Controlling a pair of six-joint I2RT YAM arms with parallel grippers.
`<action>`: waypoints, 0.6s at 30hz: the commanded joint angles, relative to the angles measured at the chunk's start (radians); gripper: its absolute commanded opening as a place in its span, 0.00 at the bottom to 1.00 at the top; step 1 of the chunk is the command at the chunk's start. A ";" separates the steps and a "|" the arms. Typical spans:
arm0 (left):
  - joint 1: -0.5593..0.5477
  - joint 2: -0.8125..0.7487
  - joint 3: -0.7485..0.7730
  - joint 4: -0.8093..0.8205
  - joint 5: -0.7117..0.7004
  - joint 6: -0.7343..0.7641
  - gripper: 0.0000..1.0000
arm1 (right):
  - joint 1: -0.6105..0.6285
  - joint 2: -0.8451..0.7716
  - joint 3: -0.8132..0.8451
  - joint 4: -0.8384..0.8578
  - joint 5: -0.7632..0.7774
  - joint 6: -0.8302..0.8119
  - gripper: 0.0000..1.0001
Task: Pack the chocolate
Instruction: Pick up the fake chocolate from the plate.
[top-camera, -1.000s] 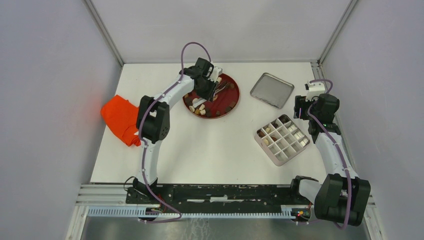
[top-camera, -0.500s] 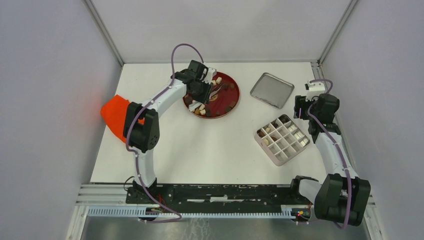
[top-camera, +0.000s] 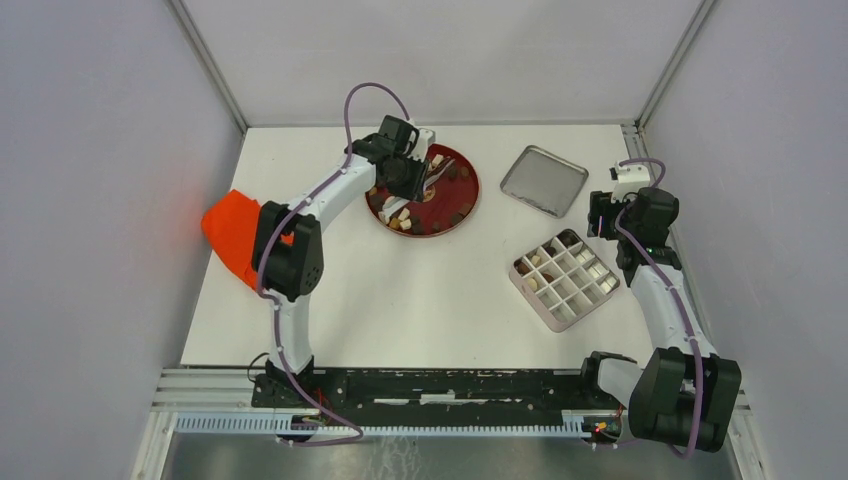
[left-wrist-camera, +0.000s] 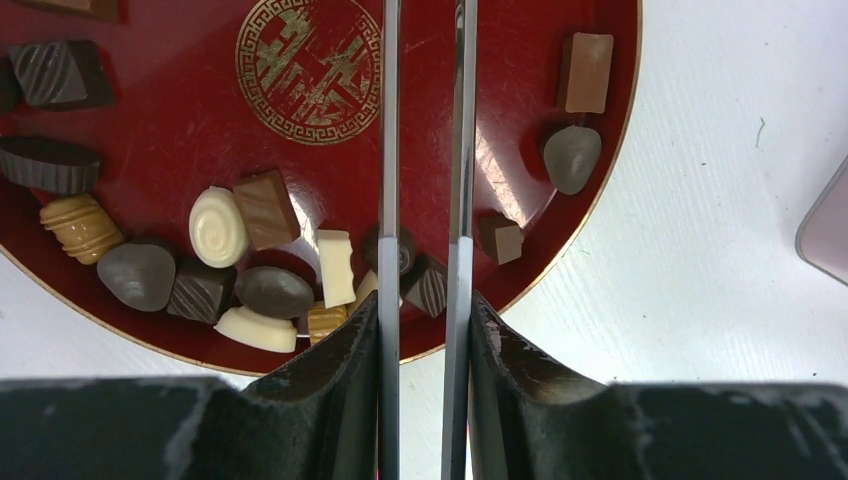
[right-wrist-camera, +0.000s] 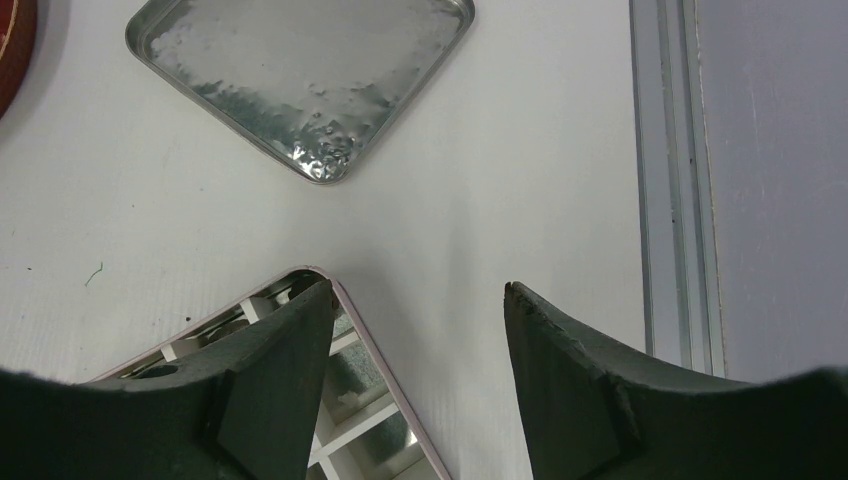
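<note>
Left gripper (left-wrist-camera: 424, 305), clamped on metal tweezers (left-wrist-camera: 389, 150) over the red plate (left-wrist-camera: 150, 120), appears poised to pick a chocolate (left-wrist-camera: 267, 208); next it must pinch one and carry it to the divided box (top-camera: 535, 300) right of the plate.

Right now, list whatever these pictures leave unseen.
- Tweezers tips: left wrist view, cut off by the top edge; top view, too small.
- Box contents: right wrist view, behind the right fingers; top view, too small.
- Cloth: top view, partly behind the left arm.

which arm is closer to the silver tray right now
Right. The right arm sits just right of the silver tray; the left arm hangs over the red plate, further left.
</note>
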 joint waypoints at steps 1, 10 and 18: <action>-0.001 0.031 0.067 0.008 -0.001 -0.005 0.32 | 0.006 0.000 0.018 0.011 0.000 -0.009 0.69; 0.000 0.066 0.094 -0.009 -0.001 0.001 0.35 | 0.007 0.002 0.019 0.011 0.003 -0.011 0.69; -0.001 0.103 0.124 -0.025 0.010 0.005 0.37 | 0.008 0.000 0.019 0.012 0.005 -0.011 0.69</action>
